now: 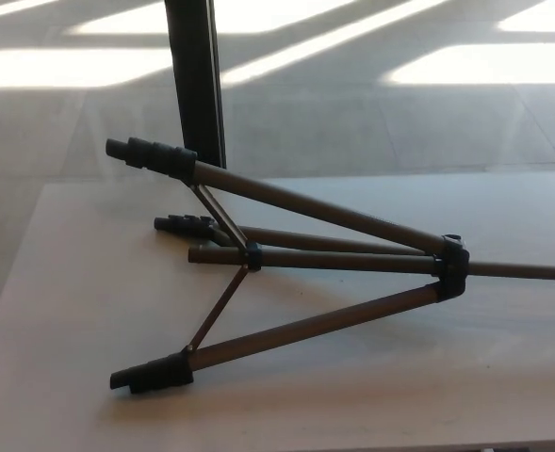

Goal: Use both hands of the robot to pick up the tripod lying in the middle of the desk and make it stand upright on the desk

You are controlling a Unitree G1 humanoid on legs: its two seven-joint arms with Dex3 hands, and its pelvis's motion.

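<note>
Head view | tripod (334,259) lies on its side on the worktop (70,282), legs splayed, feet toward picture left, hub right of them | neither hand in view, state untellable | advice: one hand near hub, other on a leg, pivot feet down evenly.

Only thing in my way is the tripod (324,259), legs splayed wide across the tabletop (70,311). Bare surface left of its feet and in front of it; a dark post (197,75) stands behind it.
</note>
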